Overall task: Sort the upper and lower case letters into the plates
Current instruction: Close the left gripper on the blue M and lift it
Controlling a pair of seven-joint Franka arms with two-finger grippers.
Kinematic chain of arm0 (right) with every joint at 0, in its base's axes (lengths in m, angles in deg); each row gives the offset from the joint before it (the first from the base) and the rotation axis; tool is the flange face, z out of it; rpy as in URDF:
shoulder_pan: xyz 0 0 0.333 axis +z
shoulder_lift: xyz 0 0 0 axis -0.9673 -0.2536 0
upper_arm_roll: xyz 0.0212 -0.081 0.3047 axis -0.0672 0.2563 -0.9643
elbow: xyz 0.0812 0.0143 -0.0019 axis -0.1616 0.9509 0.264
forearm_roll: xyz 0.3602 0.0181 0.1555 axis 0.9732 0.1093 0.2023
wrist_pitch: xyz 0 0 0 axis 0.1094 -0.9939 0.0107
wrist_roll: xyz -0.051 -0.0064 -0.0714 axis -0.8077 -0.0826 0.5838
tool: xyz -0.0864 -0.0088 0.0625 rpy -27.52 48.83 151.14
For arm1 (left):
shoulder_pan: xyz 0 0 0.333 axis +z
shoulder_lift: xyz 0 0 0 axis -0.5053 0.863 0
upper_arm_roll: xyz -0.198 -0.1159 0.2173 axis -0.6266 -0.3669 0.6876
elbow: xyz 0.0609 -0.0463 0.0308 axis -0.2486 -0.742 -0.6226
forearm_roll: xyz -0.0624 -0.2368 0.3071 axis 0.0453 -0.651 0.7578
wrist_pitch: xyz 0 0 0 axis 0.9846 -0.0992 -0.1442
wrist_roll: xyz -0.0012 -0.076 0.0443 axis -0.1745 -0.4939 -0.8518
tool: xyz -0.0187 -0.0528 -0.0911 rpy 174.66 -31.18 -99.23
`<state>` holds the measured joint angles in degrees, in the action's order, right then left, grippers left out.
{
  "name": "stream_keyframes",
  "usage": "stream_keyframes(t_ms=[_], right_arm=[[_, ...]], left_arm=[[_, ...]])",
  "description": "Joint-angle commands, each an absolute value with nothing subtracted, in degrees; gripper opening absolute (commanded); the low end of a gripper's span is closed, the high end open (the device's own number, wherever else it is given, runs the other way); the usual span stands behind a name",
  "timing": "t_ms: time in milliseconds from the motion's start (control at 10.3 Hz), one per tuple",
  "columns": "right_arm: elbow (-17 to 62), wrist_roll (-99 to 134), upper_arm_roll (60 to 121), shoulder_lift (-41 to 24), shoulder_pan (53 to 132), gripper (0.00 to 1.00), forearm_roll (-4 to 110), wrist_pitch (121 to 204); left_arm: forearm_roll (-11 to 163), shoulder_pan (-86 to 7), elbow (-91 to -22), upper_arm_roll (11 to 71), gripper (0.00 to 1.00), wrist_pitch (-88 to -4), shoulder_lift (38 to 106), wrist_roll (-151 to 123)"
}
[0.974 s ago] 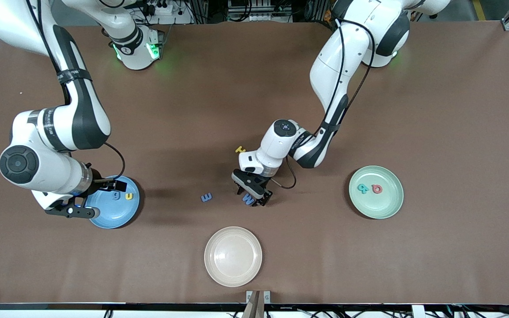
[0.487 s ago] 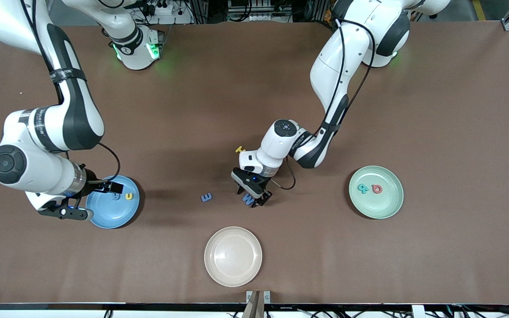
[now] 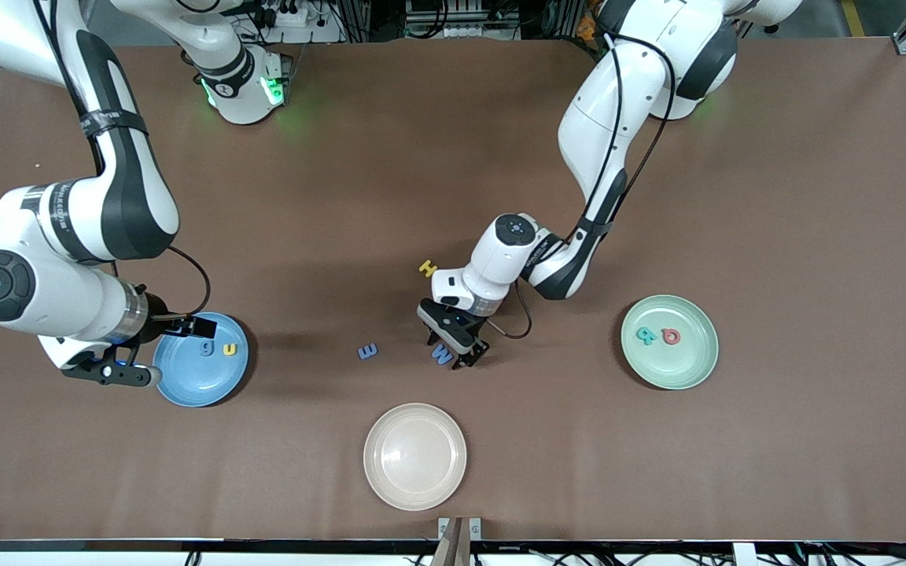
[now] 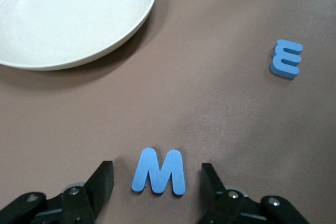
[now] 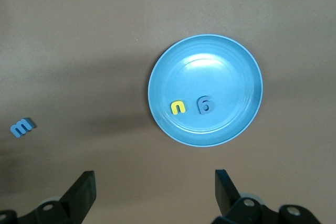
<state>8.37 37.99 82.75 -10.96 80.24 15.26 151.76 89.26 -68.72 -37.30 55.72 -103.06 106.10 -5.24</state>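
Note:
A blue letter M [image 4: 159, 171] lies flat on the brown table, also seen as the M [image 3: 443, 355] in the front view. My left gripper [image 4: 156, 182] is down around it, open, with a gap on each side of the letter. A blue E [image 3: 368, 351] lies beside it toward the right arm's end, and a yellow H [image 3: 428, 268] lies farther from the front camera. The blue plate [image 3: 185, 389] holds a dark blue letter [image 5: 205, 105] and a yellow one [image 5: 178, 107]. The mint plate [image 3: 693, 369] holds a teal letter [image 3: 646, 336] and a red letter [image 3: 671, 336]. My right gripper [image 5: 154, 190] hangs open and empty by the blue plate.
A cream-white plate [image 3: 414, 487] with nothing in it sits nearest the front camera, close to the M and E. The cream plate [image 4: 126, 19] also shows in the left wrist view.
The right arm has shifted only a little and is still over the edge of the blue plate. The left gripper has stayed around the M, barely shifting.

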Motion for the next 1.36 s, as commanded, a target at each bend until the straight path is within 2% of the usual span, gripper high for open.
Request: stream_keyframes(t_ms=[0, 292, 584, 877, 1266], right_arm=[[9.4, 37.9, 82.6, -10.1, 80.8, 1.0, 16.2, 151.1], [9.2, 37.2, 82.6, -10.5, 80.2, 1.0, 16.1, 151.3], [9.0, 37.2, 82.6, -10.4, 80.3, 1.0, 16.1, 151.2], [9.0, 37.3, 82.6, -10.5, 80.6, 1.0, 16.1, 151.2], [9.0, 38.1, 82.6, -10.5, 82.0, 1.0, 16.2, 151.3]], left_arm=[[90.9, -67.2, -41.8, 55.9, 0.68, -101.3, 105.9, -3.6], [90.6, -67.2, -41.6, 55.9, 0.42, -101.3, 105.9, -3.9], [90.3, -67.3, -41.6, 55.9, 0.32, -101.3, 105.9, -4.2], [90.3, -67.4, -41.6, 55.9, 0.24, -101.3, 105.9, -4.3], [90.3, -67.3, -41.6, 55.9, 0.22, -101.1, 105.7, -4.4]])
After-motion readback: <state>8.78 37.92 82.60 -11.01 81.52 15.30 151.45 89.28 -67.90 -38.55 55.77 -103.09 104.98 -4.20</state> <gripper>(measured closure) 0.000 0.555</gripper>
